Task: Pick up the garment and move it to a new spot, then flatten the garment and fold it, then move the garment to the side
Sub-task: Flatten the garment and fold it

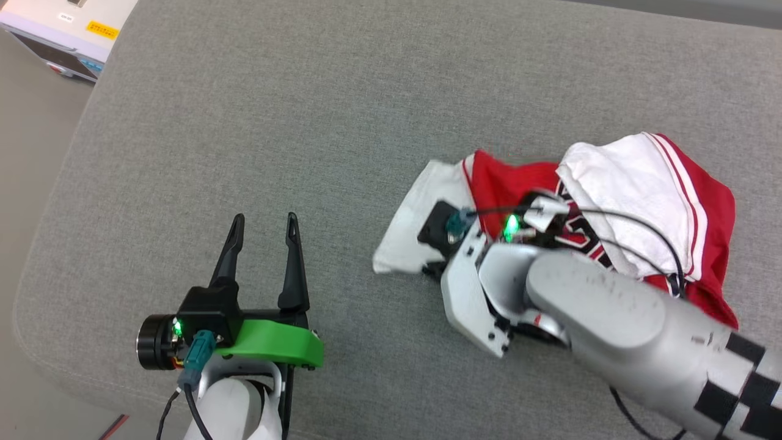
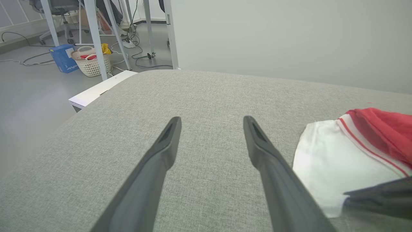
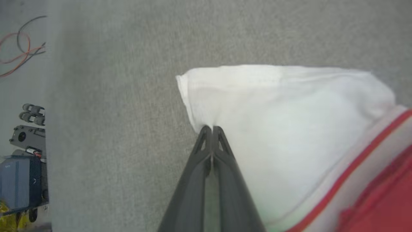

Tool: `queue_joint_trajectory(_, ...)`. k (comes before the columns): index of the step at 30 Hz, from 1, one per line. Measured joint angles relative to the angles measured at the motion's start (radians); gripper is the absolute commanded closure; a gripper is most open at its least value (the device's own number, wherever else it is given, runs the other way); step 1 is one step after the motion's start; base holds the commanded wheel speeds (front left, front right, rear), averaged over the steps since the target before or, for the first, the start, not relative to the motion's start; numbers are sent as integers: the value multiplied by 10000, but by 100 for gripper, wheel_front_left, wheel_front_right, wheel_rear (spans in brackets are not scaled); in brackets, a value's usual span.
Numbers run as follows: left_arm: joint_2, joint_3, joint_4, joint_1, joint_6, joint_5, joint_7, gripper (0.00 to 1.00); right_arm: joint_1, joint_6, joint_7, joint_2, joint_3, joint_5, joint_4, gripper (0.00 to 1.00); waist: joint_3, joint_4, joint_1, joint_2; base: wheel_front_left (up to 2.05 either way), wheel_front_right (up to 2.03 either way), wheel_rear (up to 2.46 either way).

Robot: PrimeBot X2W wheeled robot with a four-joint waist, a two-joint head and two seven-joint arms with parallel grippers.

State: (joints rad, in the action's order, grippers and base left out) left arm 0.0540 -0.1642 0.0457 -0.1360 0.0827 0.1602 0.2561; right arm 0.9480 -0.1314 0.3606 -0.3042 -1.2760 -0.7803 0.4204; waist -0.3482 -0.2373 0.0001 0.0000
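The right gripper (image 3: pixel 211 128) is seen closed, its two dark fingers pressed together with the tips at the edge of a white sleeve of the garment (image 1: pixel 647 183). The cloth is puckered at the tips, so the sleeve's edge appears to be pinched. The left gripper (image 1: pixel 265 217) is held wide open with nothing between its tapered, matte black fingers (image 2: pixel 167 141), above the near left part of the cushion (image 1: pixel 305 91) and touching nothing.

The cushion is covered in grey, coarsely woven fabric and has rounded corners. The garment is a soft jersey in red, with white sleeves and red-and-white striped trim. It is bunched in a crumpled heap on the cushion's right part, partly under the right arm. One sleeve is spread flat toward the cushion's middle, and its edge is where the right gripper's tips are set. The heap is well apart from the left gripper.
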Motion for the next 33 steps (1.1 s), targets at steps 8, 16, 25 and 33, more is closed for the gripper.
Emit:
queue_joint_trajectory(8,0,59,67,-119,21,6,0,0,-713,13,184,100,121,228,12,89,-37,100,0,0,0,0,0)
queue_joint_trajectory(16,0,299,98,-56,8,-90,0,0,-694,2,-2897,-23,-12,167,-155,0,501,334,0,0,0,0,0)
queue_joint_trajectory(25,0,675,-42,574,-119,-385,0,0,-1662,2,-5685,-1049,2435,575,-470,0,1298,778,0,0,0,0,0)
queue_joint_trajectory(33,-4,913,-128,960,-267,-587,0,0,-4239,2,-6134,-1106,6840,2836,-1001,0,1850,1236,-1,0,0,0,0)
